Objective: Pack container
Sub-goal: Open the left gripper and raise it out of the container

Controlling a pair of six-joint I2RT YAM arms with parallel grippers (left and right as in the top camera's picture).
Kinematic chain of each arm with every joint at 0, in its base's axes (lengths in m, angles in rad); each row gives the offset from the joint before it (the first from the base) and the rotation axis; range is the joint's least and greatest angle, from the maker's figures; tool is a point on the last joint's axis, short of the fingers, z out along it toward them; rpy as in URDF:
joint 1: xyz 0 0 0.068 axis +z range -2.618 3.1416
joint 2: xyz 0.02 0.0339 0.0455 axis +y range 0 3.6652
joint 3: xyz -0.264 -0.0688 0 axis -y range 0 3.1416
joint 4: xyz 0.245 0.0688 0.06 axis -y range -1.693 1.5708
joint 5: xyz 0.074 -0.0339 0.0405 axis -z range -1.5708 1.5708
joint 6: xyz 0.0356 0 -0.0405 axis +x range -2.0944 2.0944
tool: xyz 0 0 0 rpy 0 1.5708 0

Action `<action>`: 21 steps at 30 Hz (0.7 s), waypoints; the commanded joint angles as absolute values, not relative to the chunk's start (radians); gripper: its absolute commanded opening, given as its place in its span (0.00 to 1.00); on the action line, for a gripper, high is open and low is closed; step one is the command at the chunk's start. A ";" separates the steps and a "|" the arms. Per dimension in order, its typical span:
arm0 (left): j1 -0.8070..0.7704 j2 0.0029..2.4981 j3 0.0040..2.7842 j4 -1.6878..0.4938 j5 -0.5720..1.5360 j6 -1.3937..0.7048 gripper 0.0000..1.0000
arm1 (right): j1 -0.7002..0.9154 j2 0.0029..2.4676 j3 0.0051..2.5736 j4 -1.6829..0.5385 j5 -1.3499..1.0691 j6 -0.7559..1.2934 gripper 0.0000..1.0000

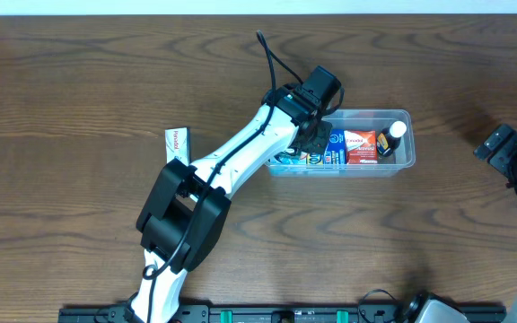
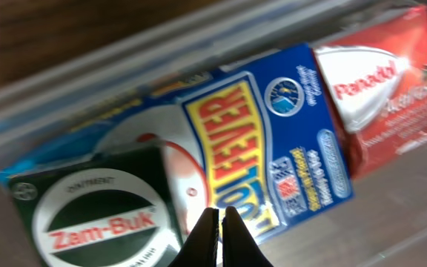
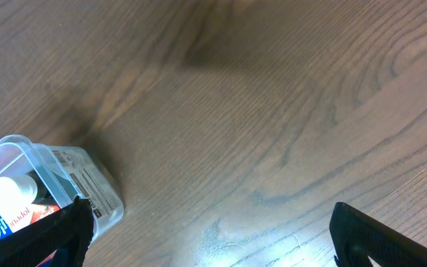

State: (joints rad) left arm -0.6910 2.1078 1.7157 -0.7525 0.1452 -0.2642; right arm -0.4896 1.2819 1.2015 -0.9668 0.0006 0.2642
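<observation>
here the container sits right of centre in the overhead view, a blue carton inside. the left gripper hangs above it, pinched shut. the right gripper is spread wide over bare wood.

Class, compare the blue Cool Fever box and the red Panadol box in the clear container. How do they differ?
The blue Cool Fever box carries big red and blue lettering on a yellow panel; the red Panadol box has a red-and-white face. The blue box looks longer than the red one. The green Zam-Buk box overlaps the blue box's corner, while the red box lies uncovered. Both lie flat, label up, in the container.
</observation>
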 commanded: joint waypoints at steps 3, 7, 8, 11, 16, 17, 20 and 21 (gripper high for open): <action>-0.697 2.113 1.722 -0.742 0.081 -0.255 0.06 | -0.498 1.283 1.216 -0.965 0.011 0.280 0.99; -0.706 2.133 1.722 -0.728 0.081 -0.255 0.06 | -0.498 1.283 1.216 -0.965 0.011 0.280 0.99; -0.707 2.139 1.721 -0.724 0.081 -0.255 0.06 | -0.498 1.283 1.216 -0.965 0.011 0.280 0.99; -0.706 2.153 1.721 -0.713 0.081 -0.255 0.06 | -0.498 1.283 1.216 -0.965 0.011 0.280 0.99; -0.706 2.173 1.721 -0.705 0.081 -0.254 0.06 | -0.498 1.283 1.216 -0.965 0.011 0.280 0.99; -0.707 2.173 1.721 -0.705 0.080 -0.254 0.06 | -0.498 1.283 1.215 -0.965 0.011 0.280 0.99; -0.706 2.173 1.721 -0.705 0.042 -0.254 0.06 | -0.498 1.283 1.216 -0.965 0.011 0.280 0.99; -0.706 2.173 1.721 -0.706 0.023 -0.250 0.06 | -0.498 1.283 1.216 -0.965 0.011 0.280 0.99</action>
State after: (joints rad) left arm -0.7052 2.1693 1.7157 -0.7055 0.0845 -0.2638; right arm -0.4896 1.2819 1.2015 -0.9668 0.0006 0.2642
